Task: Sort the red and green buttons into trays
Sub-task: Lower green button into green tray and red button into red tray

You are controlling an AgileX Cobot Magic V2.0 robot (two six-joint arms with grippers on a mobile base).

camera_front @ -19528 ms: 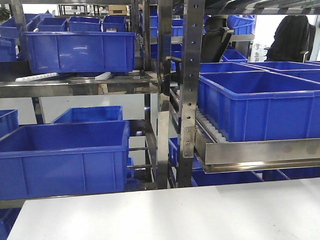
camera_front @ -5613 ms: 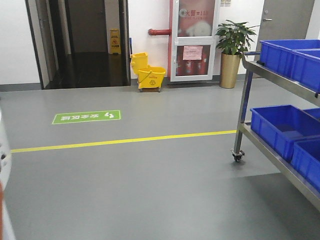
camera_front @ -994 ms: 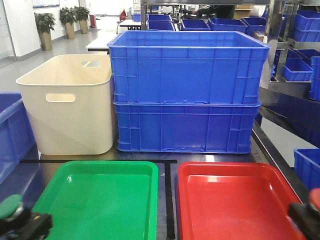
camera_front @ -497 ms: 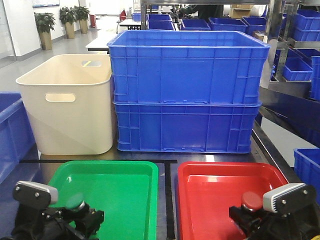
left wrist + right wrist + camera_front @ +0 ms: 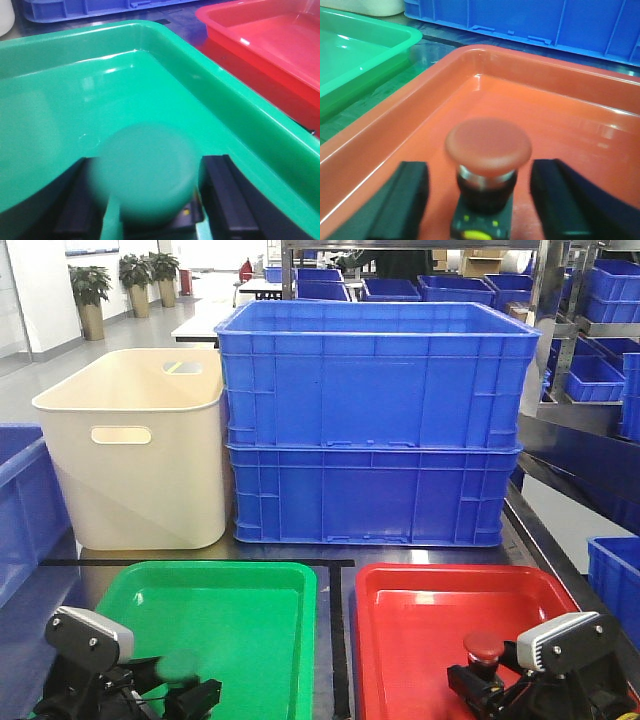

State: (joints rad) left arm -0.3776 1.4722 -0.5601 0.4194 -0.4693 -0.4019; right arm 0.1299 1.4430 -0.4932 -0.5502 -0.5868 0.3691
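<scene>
- This is a warehouse or factory storeroom, an industrial sorting area rather than a home or office.
- Two deep blue crates (image 5: 370, 420) stand stacked in the middle, beside a cream tub (image 5: 135, 450) with handle slots on their left.
- Far behind and along the right side, metal racks (image 5: 560, 300) hold many more blue bins (image 5: 600, 380).
- At the far left, an open grey floor (image 5: 60, 370) runs past potted plants (image 5: 90, 285) by a white wall.
- Near the camera, a green tray (image 5: 220, 620) and a red tray (image 5: 440, 610) lie side by side on a dark worktop (image 5: 335, 640).
</scene>
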